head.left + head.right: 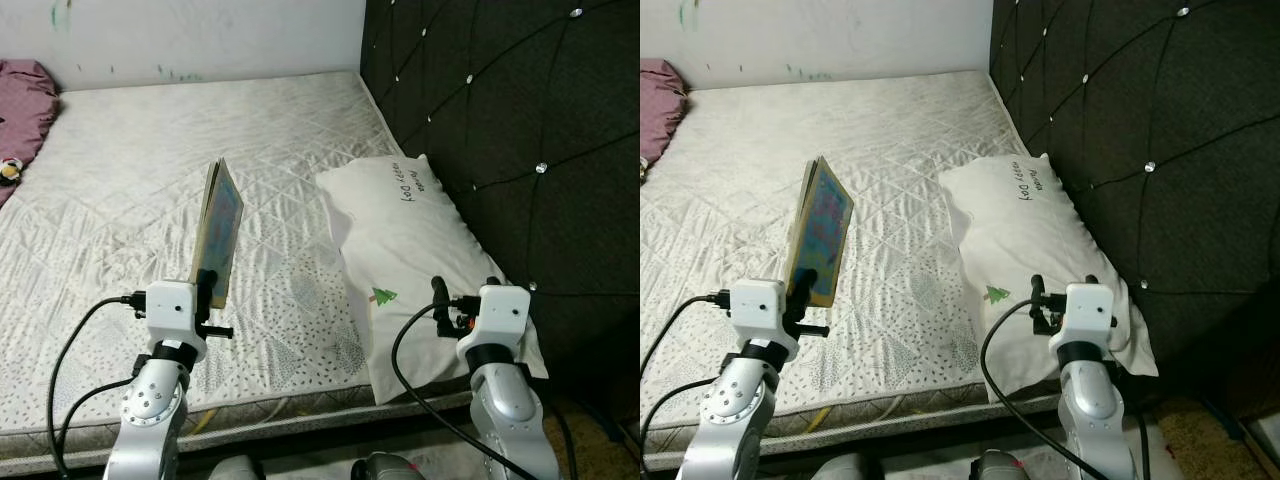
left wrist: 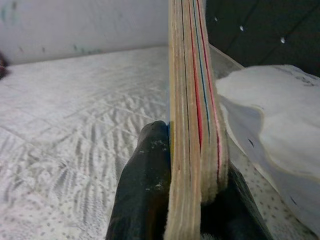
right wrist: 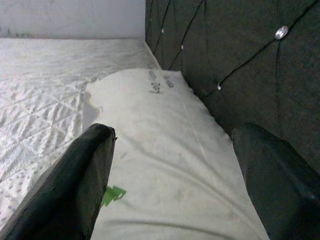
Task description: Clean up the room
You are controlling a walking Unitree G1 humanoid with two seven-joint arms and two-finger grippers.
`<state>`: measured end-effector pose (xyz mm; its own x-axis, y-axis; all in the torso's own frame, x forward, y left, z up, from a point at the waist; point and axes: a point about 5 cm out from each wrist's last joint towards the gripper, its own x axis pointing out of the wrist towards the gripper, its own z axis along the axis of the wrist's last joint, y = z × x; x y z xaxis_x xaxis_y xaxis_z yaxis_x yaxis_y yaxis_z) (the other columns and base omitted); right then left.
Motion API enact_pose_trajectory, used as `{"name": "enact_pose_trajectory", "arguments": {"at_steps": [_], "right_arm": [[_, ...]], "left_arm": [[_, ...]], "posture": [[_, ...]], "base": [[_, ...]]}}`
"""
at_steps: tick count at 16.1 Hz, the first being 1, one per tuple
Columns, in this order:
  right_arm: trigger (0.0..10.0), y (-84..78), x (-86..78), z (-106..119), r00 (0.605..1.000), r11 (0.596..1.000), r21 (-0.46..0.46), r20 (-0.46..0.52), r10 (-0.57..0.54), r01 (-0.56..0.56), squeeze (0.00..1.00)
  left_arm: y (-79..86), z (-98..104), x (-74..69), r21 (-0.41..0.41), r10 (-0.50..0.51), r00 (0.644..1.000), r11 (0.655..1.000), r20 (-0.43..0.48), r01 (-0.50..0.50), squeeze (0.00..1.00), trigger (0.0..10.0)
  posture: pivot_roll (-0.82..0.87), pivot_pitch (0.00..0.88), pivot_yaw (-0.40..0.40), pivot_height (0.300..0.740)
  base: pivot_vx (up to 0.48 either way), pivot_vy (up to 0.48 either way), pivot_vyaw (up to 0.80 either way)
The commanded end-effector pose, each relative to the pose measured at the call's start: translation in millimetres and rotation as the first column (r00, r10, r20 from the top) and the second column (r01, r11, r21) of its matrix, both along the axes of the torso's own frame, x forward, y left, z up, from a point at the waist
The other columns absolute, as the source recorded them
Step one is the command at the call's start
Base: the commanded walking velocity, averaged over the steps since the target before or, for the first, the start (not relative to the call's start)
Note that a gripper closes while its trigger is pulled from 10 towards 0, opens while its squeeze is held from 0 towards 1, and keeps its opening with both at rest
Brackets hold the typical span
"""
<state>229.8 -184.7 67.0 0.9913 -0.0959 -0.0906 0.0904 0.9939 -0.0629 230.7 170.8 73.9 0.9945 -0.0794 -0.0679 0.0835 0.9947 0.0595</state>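
Note:
A thin colourful book (image 1: 218,228) stands upright above the bare white mattress (image 1: 150,180), held at its lower edge by my left gripper (image 1: 207,288), which is shut on it. In the left wrist view the book's page edges (image 2: 192,125) sit squeezed between the two black fingers (image 2: 145,190). My right gripper (image 1: 440,300) hovers low over the near end of a white pillow (image 1: 410,250) that lies along the dark headboard. Its fingers (image 3: 75,185) stand wide apart with nothing between them.
A black tufted headboard (image 1: 500,120) rises on the right. A purple blanket (image 1: 22,110) and a small toy (image 1: 10,170) lie at the mattress's far left. A white wall (image 1: 200,35) runs behind the bed. The mattress's front edge is just below my arms.

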Motion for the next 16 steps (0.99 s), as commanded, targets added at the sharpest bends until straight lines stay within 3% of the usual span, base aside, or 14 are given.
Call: {"name": "enact_pose_trajectory", "arguments": {"at_steps": [1, 8, 16], "right_arm": [[10.0, -0.8, 1.2, -0.5, 1.000, 1.000, 0.004, 0.003, 0.002, -0.002, 0.00], [10.0, -1.2, 3.1, -0.4, 1.000, 1.000, -0.007, -0.002, 0.021, -0.021, 0.00], [10.0, -3.1, 5.2, 0.5, 0.999, 0.999, 0.003, 0.007, 0.034, -0.034, 0.00]], "left_arm": [[-0.6, 6.7, 4.1, -0.001, -0.011, 0.999, 1.000, 0.045, 0.011, 0.00, 10.0], [-2.3, 9.6, 6.0, 0.003, -0.023, 0.998, 1.000, 0.064, 0.023, 0.00, 10.0], [-5.1, 8.9, 7.7, 0.013, -0.031, 0.998, 0.999, 0.063, 0.031, 0.00, 10.0]], "posture": [[-0.01, 0.015, 0.038, 0.740], [-0.01, 0.025, 0.024, 0.736], [-0.02, 0.030, 0.019, 0.661]], "base": [[0.000, 0.000, 0.00], [0.000, 0.000, 0.00], [0.000, 0.000, 0.00]]}}
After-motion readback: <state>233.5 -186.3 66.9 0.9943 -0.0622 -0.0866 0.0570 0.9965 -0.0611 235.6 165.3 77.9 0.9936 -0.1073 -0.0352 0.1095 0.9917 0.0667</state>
